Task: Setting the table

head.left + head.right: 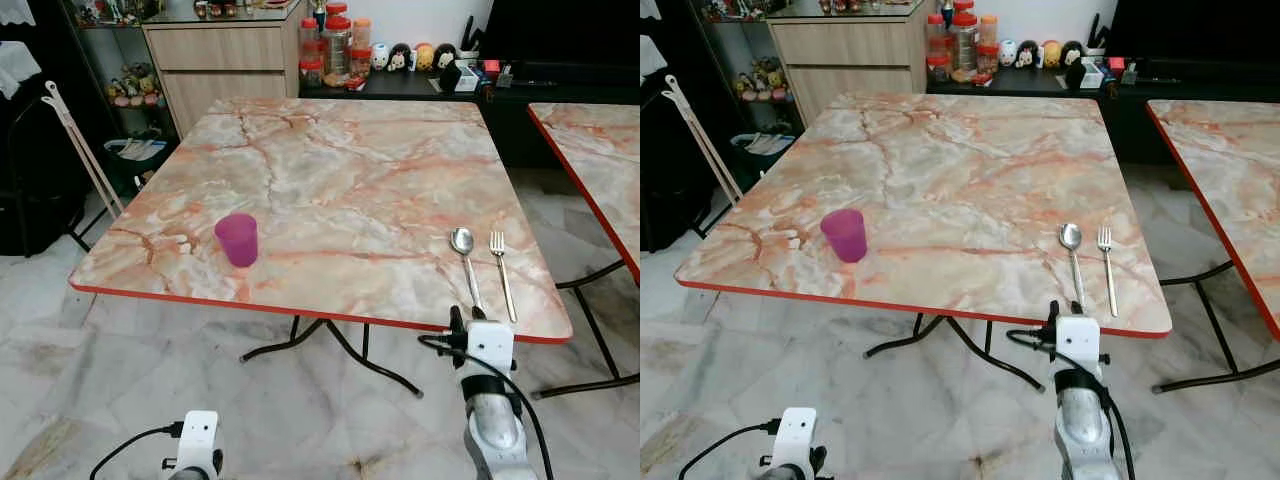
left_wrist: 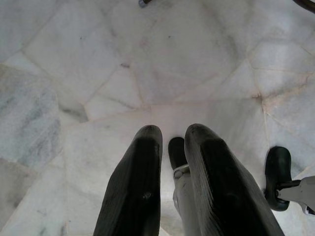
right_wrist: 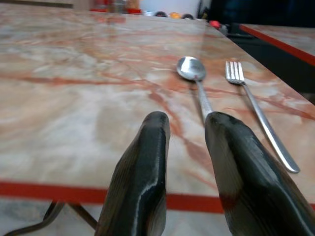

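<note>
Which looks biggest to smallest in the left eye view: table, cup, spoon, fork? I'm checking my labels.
1. Table, by far the largest.
2. Purple cup, bulkiest of the rest, though shorter than the cutlery is long.
3. Spoon and fork: lying side by side, alike in length, too close to rank.

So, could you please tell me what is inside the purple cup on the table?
The purple cup stands upright near the marble table's front-left edge. From the head views its rim and upper inner wall look bare; the bottom is hidden by its own wall.
</note>
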Controlling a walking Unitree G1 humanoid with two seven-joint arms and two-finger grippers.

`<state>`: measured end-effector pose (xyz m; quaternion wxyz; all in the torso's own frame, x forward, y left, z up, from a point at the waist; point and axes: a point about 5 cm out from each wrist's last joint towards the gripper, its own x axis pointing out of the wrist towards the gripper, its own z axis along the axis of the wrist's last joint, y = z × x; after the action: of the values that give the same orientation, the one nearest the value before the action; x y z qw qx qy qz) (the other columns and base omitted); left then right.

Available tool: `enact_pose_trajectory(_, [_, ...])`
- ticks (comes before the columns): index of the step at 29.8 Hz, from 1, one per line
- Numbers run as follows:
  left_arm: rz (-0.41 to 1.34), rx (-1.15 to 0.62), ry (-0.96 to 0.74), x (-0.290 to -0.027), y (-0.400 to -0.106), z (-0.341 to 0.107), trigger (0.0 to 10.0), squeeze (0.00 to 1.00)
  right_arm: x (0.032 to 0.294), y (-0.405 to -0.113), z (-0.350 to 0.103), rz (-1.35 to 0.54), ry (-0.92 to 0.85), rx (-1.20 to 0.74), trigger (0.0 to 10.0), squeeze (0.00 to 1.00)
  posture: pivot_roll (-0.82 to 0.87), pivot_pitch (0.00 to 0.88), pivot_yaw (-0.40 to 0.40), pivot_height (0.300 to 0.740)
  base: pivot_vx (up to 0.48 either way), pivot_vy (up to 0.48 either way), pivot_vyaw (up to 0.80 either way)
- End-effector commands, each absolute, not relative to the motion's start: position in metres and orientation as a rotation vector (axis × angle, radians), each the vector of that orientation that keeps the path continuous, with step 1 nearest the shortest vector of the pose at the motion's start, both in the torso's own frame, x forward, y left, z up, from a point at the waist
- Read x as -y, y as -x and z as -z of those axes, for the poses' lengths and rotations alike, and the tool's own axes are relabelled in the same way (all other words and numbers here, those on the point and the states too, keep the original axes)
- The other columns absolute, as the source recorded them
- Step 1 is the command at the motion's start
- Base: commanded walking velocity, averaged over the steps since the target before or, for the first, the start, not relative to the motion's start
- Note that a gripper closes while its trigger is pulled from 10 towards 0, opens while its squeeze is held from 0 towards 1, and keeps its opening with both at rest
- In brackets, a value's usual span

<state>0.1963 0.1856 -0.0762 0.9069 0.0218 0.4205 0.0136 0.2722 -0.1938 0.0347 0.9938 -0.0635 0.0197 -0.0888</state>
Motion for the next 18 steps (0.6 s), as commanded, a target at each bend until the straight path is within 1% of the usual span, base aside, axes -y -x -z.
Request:
enact_pose_trajectory(1, [-0.013,-0.865,-0.049,-0.184,-0.199,0.075,10.0,0.0,0.192,-0.282,-0.04,0.177,0.11,-0.037,10.0,0.0,-0.09,0.0,0.048,0.74,0.0,0.0,0.0])
enact_pose_trajectory(8, [-0.011,-0.86,-0.043,-0.182,-0.202,0.074,10.0,0.0,0.18,-0.3,-0.056,0.116,0.106,0.028,10.0,0.0,-0.08,0.0,0.034,0.74,0.0,0.0,0.0])
enact_pose_trajectory(17, [-0.009,-0.863,-0.045,-0.182,-0.201,0.074,10.0,0.0,0.178,-0.305,-0.064,0.13,0.067,0.061,10.0,0.0,-0.08,0.0,0.034,0.74,0.0,0.0,0.0])
enact_pose_trajectory(18, [-0.004,-0.866,-0.049,-0.181,-0.2,0.075,10.0,0.0,0.179,-0.306,-0.064,0.133,0.065,0.062,10.0,0.0,-0.08,0.0,0.036,0.74,0.0,0.0,-0.68])
